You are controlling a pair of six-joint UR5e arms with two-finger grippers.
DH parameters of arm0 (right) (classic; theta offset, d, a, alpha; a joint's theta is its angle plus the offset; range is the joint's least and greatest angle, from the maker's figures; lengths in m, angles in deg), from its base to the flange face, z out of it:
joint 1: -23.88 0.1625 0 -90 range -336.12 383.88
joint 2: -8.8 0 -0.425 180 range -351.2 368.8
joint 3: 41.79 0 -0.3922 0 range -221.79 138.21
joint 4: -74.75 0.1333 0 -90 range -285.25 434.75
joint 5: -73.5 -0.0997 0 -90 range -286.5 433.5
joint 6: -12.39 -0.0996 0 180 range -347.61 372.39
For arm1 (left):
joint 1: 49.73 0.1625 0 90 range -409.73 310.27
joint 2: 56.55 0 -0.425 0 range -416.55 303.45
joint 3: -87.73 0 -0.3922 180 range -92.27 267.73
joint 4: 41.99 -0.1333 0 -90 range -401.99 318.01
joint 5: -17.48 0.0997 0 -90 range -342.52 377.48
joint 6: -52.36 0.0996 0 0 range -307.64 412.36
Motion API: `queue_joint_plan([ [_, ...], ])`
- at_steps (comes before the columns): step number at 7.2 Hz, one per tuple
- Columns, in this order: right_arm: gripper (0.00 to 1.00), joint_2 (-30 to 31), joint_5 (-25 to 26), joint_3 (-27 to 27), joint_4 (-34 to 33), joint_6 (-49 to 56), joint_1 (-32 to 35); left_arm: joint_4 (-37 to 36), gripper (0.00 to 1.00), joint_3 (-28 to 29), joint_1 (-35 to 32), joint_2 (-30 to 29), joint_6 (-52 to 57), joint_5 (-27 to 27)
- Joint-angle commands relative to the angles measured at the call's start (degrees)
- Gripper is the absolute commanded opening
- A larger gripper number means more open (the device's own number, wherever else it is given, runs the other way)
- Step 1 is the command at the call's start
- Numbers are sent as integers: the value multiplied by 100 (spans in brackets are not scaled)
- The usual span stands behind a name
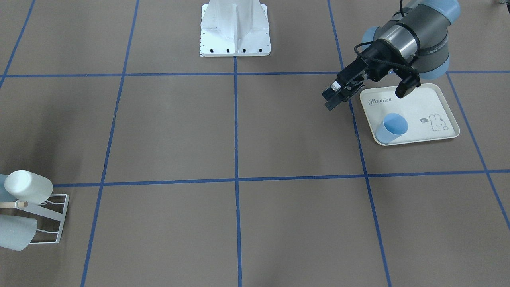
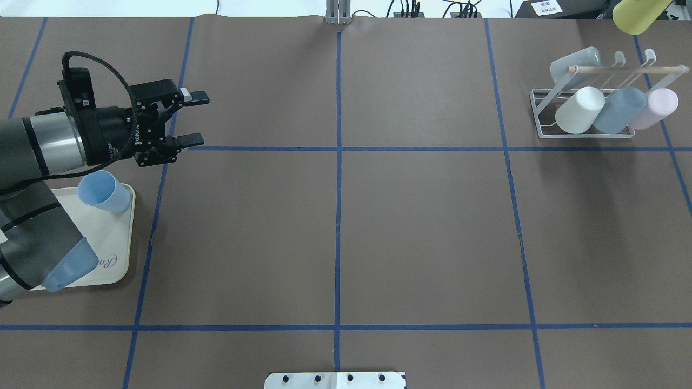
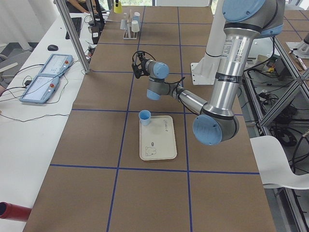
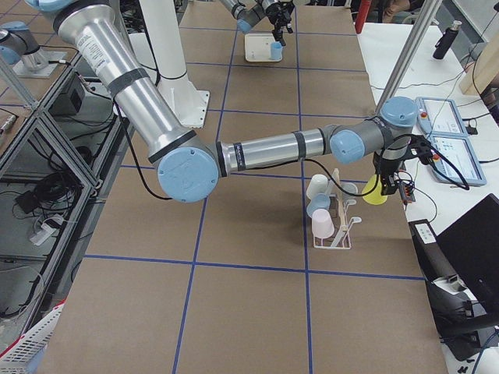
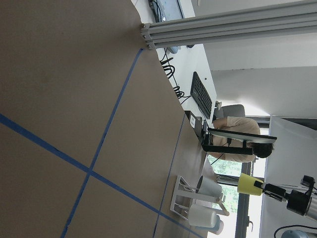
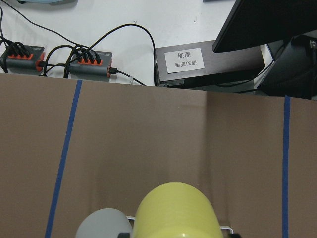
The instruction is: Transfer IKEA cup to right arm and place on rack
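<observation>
Yellow cup [image 2: 640, 13] clamped in right gripper [image 5: 262, 187], held raised, axis tilted, just beyond rack [image 2: 589, 116] at table edge. Rack lies below, robotward. Left gripper [image 2: 204, 119] spread wide, empty.

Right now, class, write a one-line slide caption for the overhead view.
Left arm's fingers open near a blue cup on a tray; a yellow cup near the rack.

a cream rabbit-print tray [image 1: 420, 109] lies on the brown, blue-taped table [image 1: 179, 131].
</observation>
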Motion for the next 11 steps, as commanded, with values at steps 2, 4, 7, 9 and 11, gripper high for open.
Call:
queue_joint_plan([
  [2, 33, 221, -234, -38, -3, 17, -26, 12, 100, -1, -8, -15, -2, 3],
  [4, 33, 354, -252, 6, 15, 17, -52, 12, 100, -1, -8, -15, -2, 3],
  [7, 33, 336, -260, 15, 15, -9, -114, 12, 100, -1, -8, -15, -2, 3],
  [9, 33, 407, -260, 15, 32, 8, -114, 12, 100, -10, -8, -24, -2, 3],
  [11, 33, 407, -251, 15, 32, -9, -210, 12, 100, -28, -8, -15, -2, 3],
])
